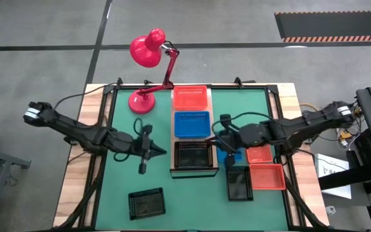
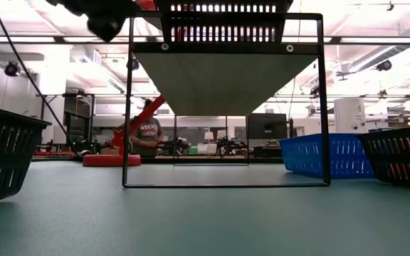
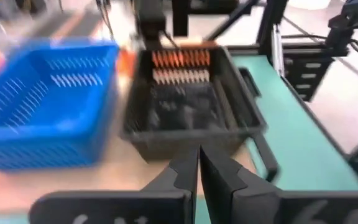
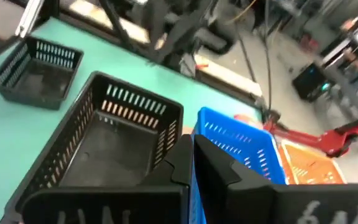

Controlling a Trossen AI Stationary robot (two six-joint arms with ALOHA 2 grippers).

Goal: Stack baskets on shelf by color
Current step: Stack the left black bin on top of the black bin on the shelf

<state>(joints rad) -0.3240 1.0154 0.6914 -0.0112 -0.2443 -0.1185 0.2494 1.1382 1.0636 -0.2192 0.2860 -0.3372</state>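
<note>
The light-wood shelf (image 1: 171, 138) runs down the mat's middle. It carries a red basket (image 1: 190, 98) at its far end, a blue one (image 1: 192, 124) in the middle and a black one (image 1: 194, 154) at its near end. My right gripper (image 1: 224, 149) is shut at the shelf's right edge, near a second blue basket (image 1: 230, 156), which also shows in the low view (image 2: 326, 156). My left gripper (image 1: 160, 152) is shut and hovers left of the shelf's black basket (image 3: 185, 106), apart from it. My right gripper (image 4: 191, 146) is well above that second blue basket, not holding it. It comes from the table's right side, slanting down. The basket sits low beside the shelf; whether its bottom (image 2: 319, 176) touches the mat, I cannot tell.
A red desk lamp (image 1: 148, 48) stands at the mat's far left. Right of the shelf lie two red baskets (image 1: 267, 175) (image 1: 258, 153) and a black one (image 1: 240, 183). Another black basket (image 1: 147, 203) sits near the near edge. A person (image 2: 148, 135) stands in the room beyond.
</note>
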